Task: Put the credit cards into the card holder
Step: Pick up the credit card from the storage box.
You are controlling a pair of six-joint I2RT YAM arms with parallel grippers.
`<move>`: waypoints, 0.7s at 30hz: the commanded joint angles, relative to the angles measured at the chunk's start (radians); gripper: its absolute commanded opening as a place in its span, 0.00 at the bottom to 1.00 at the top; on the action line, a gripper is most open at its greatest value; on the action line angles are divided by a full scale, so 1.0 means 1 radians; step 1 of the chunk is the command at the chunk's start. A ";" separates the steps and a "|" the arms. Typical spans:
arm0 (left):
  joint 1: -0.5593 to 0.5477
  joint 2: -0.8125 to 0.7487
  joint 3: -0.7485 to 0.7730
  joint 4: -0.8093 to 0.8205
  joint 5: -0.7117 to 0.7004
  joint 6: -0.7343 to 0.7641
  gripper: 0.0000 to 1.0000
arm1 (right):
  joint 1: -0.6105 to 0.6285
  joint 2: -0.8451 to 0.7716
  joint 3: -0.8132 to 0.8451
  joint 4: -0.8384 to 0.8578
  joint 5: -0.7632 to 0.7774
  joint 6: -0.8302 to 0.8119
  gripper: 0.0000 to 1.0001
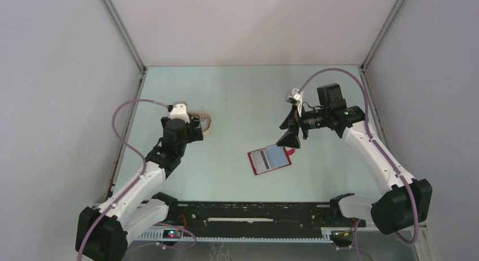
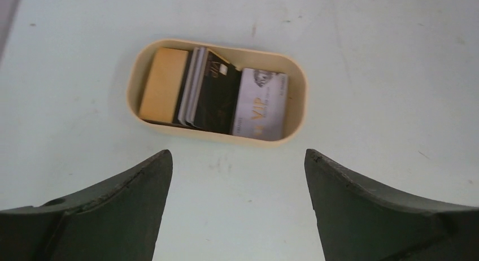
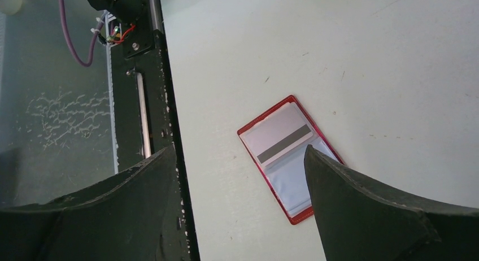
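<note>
The card holder (image 1: 270, 160) lies open on the table, red-edged with a pale-blue inside (image 3: 291, 179). A whitish credit card (image 3: 278, 138) with a grey stripe rests on one half of it. My right gripper (image 3: 238, 149) is open and empty, hovering above the holder's far-right edge (image 1: 289, 139). More credit cards sit in a tan oval tray (image 2: 217, 135): a golden-brown one (image 2: 164, 85), a dark one (image 2: 217, 91) and a silver one (image 2: 261, 104). Just short of the tray, my left gripper (image 2: 237, 153) is open and holds nothing (image 1: 195, 126).
A black mounting rail (image 1: 254, 214) runs along the near table edge, seen also in the right wrist view as the black rail (image 3: 151, 103). Grey enclosure walls (image 1: 56, 103) close in the left, right and back. Purple cables (image 1: 127, 111) loop off both arms.
</note>
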 commanded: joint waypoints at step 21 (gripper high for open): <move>0.089 0.255 0.209 -0.102 -0.221 0.164 1.00 | -0.001 0.092 0.012 0.013 0.115 -0.015 0.92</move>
